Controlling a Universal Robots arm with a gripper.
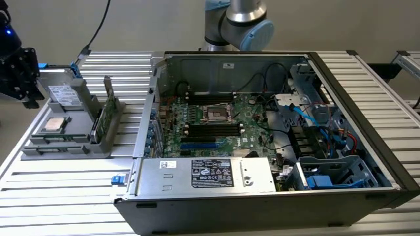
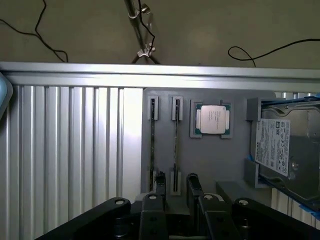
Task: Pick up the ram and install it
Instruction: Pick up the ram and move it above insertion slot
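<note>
Tool: the black two-fingered tool (image 2: 176, 180) hangs over the parts tray, its fingers (image 2: 160, 184) spread apart and holding nothing.
Ram: the long, thin green ram stick (image 2: 176, 145), seen edge-on from the wrist view as a dark strip, stands in a narrow slot of the tray, in line with the gap between the tool's fingers. A second similar strip (image 2: 152, 145) stands in a parallel slot just beside it. From this angle I cannot tell the two apart.
Tray: the grey plastic parts tray (image 2: 210, 160) sits on the ribbed aluminium desk (image 1: 66, 196), at the exterior view's left, just beside the computer case.
Processor: a square silver processor chip (image 2: 212, 120) lies flat in its own recess of the tray, near the ram slots.
Hard drive: a silver hard drive with a white label (image 2: 287, 150) rests in the tray on the far side of the processor from the ram.
Card: a wider green card with a metal bracket (image 1: 103, 120) stands upright on its edge in the tray, on the side nearest the case.
Case: a black open-sided computer case (image 1: 262, 214) lies on the desk, baring a green motherboard (image 1: 243, 132) and a silver power supply box (image 1: 203, 174) at its near edge.
Arm: the grey and pale-blue robot arm (image 1: 239, 22) rises behind the case.
</note>
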